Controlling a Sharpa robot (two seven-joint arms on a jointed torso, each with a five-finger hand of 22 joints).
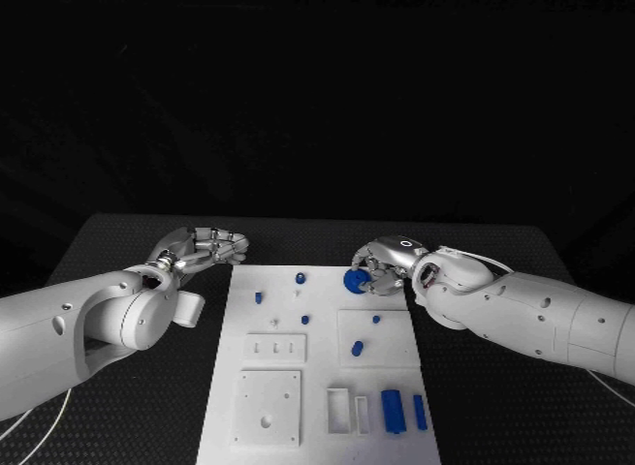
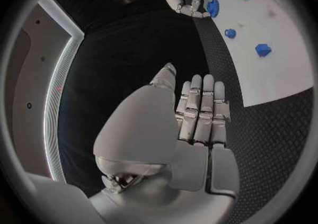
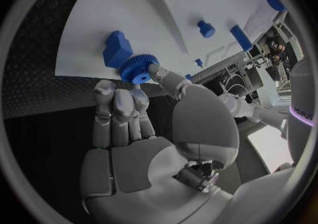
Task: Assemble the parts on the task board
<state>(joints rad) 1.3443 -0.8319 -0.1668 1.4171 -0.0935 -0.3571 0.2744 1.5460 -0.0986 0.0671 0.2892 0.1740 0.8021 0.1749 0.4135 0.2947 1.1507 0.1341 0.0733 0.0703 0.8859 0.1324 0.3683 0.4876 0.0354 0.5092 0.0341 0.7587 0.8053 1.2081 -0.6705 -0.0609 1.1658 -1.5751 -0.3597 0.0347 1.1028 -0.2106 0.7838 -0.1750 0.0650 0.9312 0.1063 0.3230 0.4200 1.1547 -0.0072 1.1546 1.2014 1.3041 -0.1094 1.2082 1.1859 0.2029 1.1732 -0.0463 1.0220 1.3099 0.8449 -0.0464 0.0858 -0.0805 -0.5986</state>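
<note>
In the head view the right hand [image 1: 384, 266] pinches a blue gear [image 1: 357, 281] at the task board [image 1: 401, 320]'s upper right edge, the empty left hand [image 1: 206, 247] beside its upper left corner with fingers apart, while the right wrist view shows the gear [image 3: 138, 68] just beside a blue block [image 3: 116, 49].

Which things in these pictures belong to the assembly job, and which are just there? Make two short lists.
Belong to the job:
- task board
- blue gear, held by the right hand
- small blue parts on the board, such as the blue cylinder

Just there:
- black table
- left hand, holding nothing, off the board
</note>
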